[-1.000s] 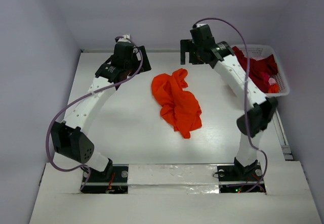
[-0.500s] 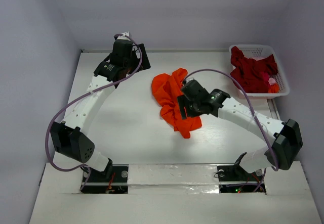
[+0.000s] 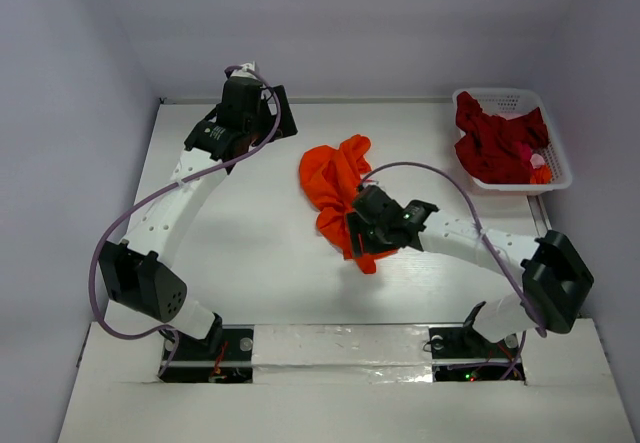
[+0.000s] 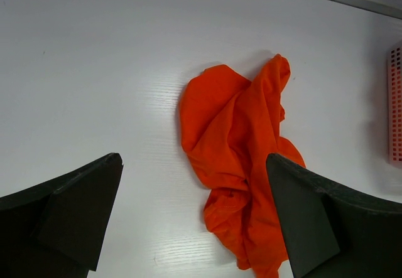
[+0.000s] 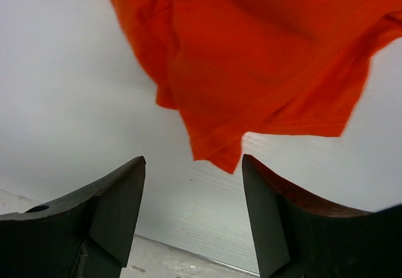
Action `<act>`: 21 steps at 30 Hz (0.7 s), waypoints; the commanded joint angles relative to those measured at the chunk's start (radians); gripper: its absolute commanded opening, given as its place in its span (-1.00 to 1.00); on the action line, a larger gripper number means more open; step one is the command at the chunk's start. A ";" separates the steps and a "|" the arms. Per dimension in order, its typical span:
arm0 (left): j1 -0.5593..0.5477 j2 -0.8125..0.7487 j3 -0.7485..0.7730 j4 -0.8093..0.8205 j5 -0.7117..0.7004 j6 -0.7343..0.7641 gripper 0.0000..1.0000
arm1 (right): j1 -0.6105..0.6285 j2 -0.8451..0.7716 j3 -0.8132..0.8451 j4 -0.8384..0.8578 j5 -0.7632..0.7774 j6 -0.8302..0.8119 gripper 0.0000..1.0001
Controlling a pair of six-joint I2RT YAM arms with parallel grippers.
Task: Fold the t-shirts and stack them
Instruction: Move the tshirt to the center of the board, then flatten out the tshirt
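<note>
- The right claw (image 3: pixel 358 231) has swung in from the far side of the table (image 3: pixel 240 243), where it hung near the basket (image 3: pixel 500 92) a second ago. It now sits low over the near end of the orange t-shirt (image 3: pixel 335 178).
- Its jaws have narrowed on the way but are apart and clamped on nothing. In the wrist view we see a hem corner of the shirt hanging just ahead of the gap.
- We read this as the reach for a first hold. The shirt is a crumpled heap in the middle of the table, so spreading comes before any folding.
- The left claw (image 3: pixel 262 113) has not moved. It hovers at the far left with jaws spread wide, well apart from the orange shirt.
- The dark red t-shirt (image 3: pixel 500 143) lies bunched in the white basket at the far right, untouched, with a small pink and orange scrap at its near edge.
- Nothing blocks the right claw's path. In our judgement the risk is the bunched cloth, since a pinch could catch several layers or slip off the thin hem.
</note>
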 commanded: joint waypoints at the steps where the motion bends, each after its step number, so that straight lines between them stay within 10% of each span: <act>1: -0.003 -0.023 0.022 -0.005 -0.010 0.017 0.98 | 0.083 0.034 -0.010 0.069 -0.025 0.042 0.36; 21: -0.003 -0.021 0.028 -0.013 -0.013 0.020 0.98 | 0.137 0.059 -0.143 0.092 0.052 0.162 0.34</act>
